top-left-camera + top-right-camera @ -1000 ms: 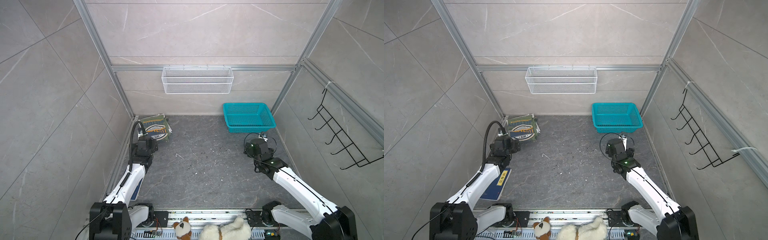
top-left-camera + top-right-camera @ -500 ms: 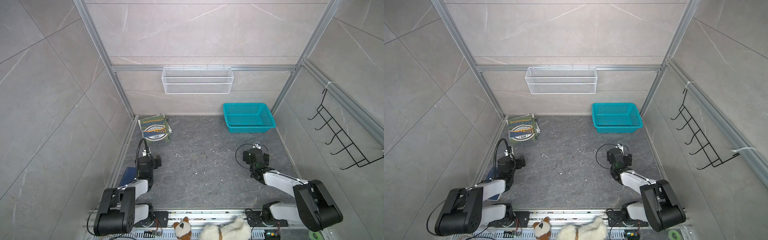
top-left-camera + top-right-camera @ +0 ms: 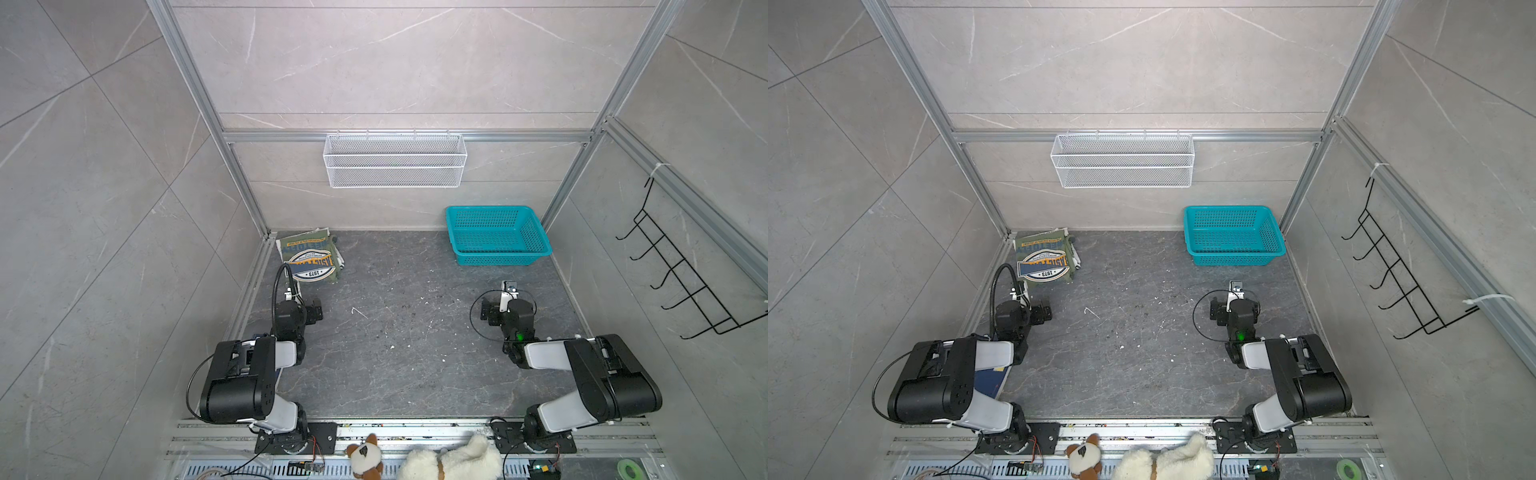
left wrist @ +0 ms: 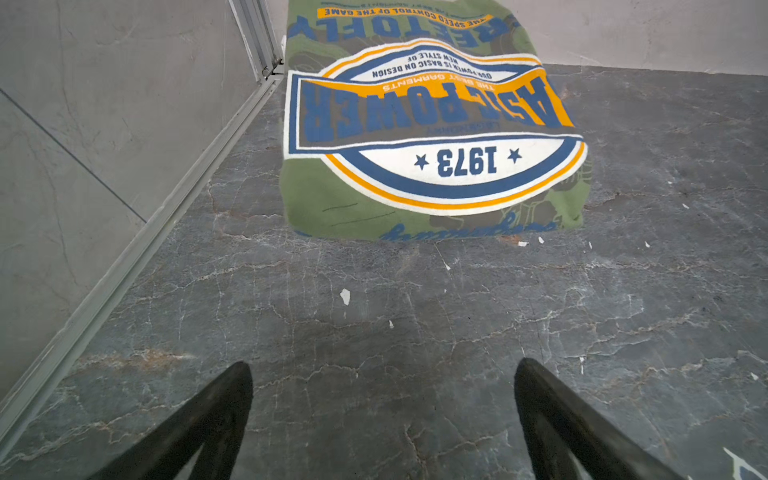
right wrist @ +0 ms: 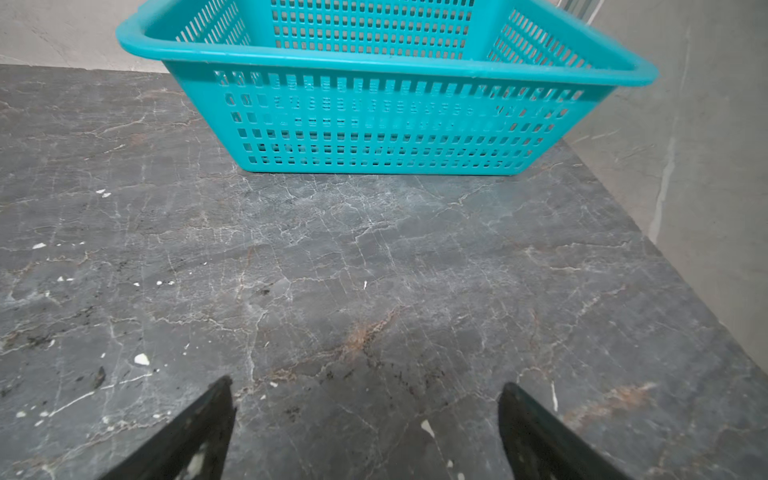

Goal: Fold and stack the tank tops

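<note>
black and white arms [image 3: 249, 374] with looped black cables [image 3: 274, 295].

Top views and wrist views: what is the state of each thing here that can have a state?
olive green cloth tank top: folded, print up, in far left corner.
white tank top with navy trim: beneath the olive one, only an edge shows.
teal plastic slotted basket: upright, empty.
white wire wall basket: empty.
left gripper: jaws open, empty.
right gripper: jaws open, empty.

We saw the folded olive green tank top [image 3: 311, 259] in the far left corner of the table [image 3: 407, 332], well apart from the teal basket [image 3: 494, 259].
</note>
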